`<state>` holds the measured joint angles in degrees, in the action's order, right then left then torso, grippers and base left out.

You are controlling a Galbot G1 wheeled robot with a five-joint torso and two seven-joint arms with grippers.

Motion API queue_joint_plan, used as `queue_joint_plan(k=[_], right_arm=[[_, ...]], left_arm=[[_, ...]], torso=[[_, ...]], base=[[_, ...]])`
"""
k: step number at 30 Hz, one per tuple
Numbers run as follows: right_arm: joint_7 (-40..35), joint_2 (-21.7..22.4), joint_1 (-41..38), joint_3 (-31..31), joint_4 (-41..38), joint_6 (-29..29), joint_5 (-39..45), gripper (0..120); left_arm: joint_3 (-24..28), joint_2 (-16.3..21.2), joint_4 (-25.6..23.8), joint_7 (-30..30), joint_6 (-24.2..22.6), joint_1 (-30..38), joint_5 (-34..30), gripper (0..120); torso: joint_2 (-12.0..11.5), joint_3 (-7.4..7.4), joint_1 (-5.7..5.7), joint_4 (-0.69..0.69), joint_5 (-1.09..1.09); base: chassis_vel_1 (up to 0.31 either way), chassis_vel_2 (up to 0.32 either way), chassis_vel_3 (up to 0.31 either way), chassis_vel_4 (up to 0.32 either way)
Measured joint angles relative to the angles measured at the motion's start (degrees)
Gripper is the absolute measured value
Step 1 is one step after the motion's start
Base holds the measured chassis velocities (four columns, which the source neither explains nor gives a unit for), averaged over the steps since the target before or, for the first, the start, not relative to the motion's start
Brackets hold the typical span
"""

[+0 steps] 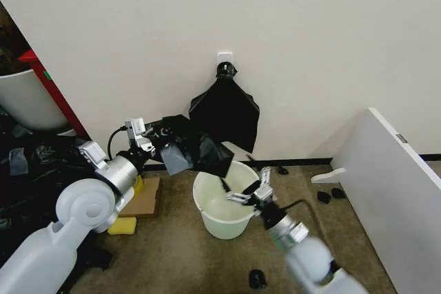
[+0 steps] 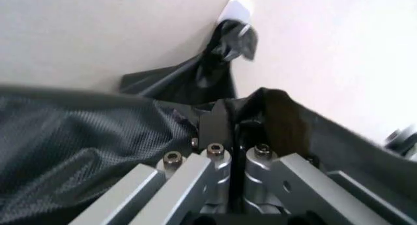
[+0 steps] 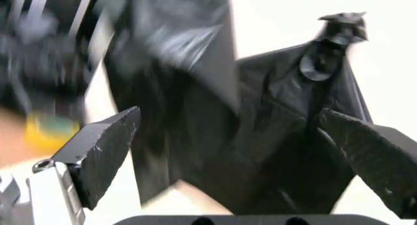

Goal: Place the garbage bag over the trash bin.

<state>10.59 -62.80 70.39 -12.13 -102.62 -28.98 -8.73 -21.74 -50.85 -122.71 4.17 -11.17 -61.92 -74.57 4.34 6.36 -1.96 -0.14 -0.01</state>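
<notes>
Garbage bag [image 1: 193, 149] clamped in left gripper [image 1: 150, 144] fingers above trash bin [image 1: 222, 204]; right gripper [image 1: 248, 194] fingers spread.

The trash bin [image 1: 222, 206] stands open on the floor, but its mouth is crowded. The garbage bag [image 1: 195, 149], pinched tight in the left gripper [image 1: 153, 144], hangs over the rim on the robot's left. The right gripper [image 1: 247, 194], jaws spread wide, sits over the rim on the other side. A black bag bunch [image 1: 225, 111] hangs on the wall just behind. A white board [image 1: 389, 170] leans to the right, with bare floor in between.
</notes>
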Motion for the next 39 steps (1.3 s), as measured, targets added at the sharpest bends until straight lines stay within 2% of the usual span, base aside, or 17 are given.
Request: queue_joint_plan(k=[1,2,4,6,9,15,18,24,28,29,32,33,34,36,37,39], right_arm=[[0.3,0.5,-0.6,-0.5,1.0,-1.3,-3.4,100],[0.3,0.5,-0.6,-0.5,1.0,-1.3,-3.4,100],[-0.5,0.8,-1.6,-0.6,2.5,-3.4,-10.5,100],[-5.4,0.1,-2.3,0.6,3.3,-4.2,-17.4,100],[-9.2,-1.4,-3.4,1.9,4.2,-3.5,-21.7,100],[-6.4,-3.4,-6.7,3.5,6.9,-5.6,-20.6,100],[-2.0,-4.2,-8.8,4.4,8.4,-8.8,-14.4,100],[-0.4,-5.1,-10.5,4.7,8.7,-10.9,-8.3,100],[1.7,-5.4,-11.7,4.6,7.5,-11.7,2.5,100],[1.7,-5.4,-11.7,4.6,7.5,-11.7,2.5,100],[5.4,-4.7,-12.0,3.8,5.9,-11.5,12.3,100],[5.4,-4.7,-12.0,3.8,5.9,-11.5,12.3,100],[7.0,-4.3,-12.1,3.6,5.4,-11.3,15.7,100],[12.1,-3.1,-12.0,3.6,4.1,-9.7,26.1,100],[12.1,-3.1,-12.0,3.6,4.1,-9.7,26.1,100],[14.3,-2.4,-11.9,4.4,2.7,-7.3,33.5,100]], left_arm=[[0.2,-1.1,0.2,0.0,0.1,0.5,-0.5,0],[0.2,-1.1,0.2,0.0,0.1,0.5,-0.5,0],[0.4,-3.2,1.1,0.0,0.1,1.4,-1.4,0],[0.6,-5.7,1.8,0.1,0.0,1.9,-2.3,0],[0.9,-7.6,2.0,0.1,-0.2,1.9,-2.6,0],[1.3,-9.1,2.0,-0.4,-0.4,1.4,-2.8,0],[2.0,-9.2,2.0,-0.9,-0.6,1.2,-2.7,0],[2.5,-9.1,2.2,-1.3,-0.7,1.0,-2.4,0],[2.8,-8.5,2.2,-2.1,-0.9,0.5,-1.4,0],[2.8,-8.5,2.2,-2.1,-0.9,0.5,-1.4,0],[2.6,-7.7,2.3,-2.6,-1.1,-0.1,-0.7,0],[2.6,-7.7,2.3,-2.6,-1.1,-0.1,-0.7,0],[2.5,-7.5,2.4,-2.9,-1.1,-0.4,-0.4,0],[2.4,-7.3,2.5,-3.3,-1.3,-1.2,0.3,0],[2.4,-7.3,2.5,-3.3,-1.3,-1.2,0.3,0],[2.3,-7.2,2.3,-3.6,-1.5,-2.0,0.9,0]], torso=[[0.0,0.0,0.0,0.0,0.0],[0.0,0.0,0.0,0.0,0.0],[0.0,0.0,0.0,-0.01,0.0],[0.0,0.0,0.0,-0.01,0.0],[0.0,0.0,0.0,-0.01,0.01],[0.0,-0.01,0.0,0.0,-0.01],[0.0,0.0,0.0,0.0,-0.03],[0.0,-0.01,0.0,0.01,-0.02],[0.0,-0.01,0.0,0.0,-0.02],[0.0,-0.01,0.0,0.0,-0.02],[0.0,-0.01,0.0,0.0,-0.03],[0.0,-0.01,0.0,0.0,-0.03],[0.0,-0.01,0.0,0.0,-0.03],[0.0,-0.01,0.0,0.0,-0.03],[0.0,-0.01,0.0,0.0,-0.03],[0.0,-0.01,0.0,0.0,-0.03]], base=[[0.0,0.0,0.0,0.0],[0.0,0.0,0.0,0.0],[0.0,0.0,0.0,0.0],[0.0,0.0,0.0,0.0],[0.0,0.0,0.0,0.0],[0.0,0.0,0.0,0.0],[0.0,0.0,0.0,0.0],[0.0,0.0,0.0,0.0],[0.0,0.0,0.0,0.0],[0.0,0.0,0.0,0.0],[0.0,0.0,0.0,0.0],[0.0,0.0,0.0,0.0],[0.0,0.0,0.0,0.0],[0.0,0.0,0.0,0.0],[0.0,0.0,0.0,0.0],[0.0,0.0,0.0,0.0]])
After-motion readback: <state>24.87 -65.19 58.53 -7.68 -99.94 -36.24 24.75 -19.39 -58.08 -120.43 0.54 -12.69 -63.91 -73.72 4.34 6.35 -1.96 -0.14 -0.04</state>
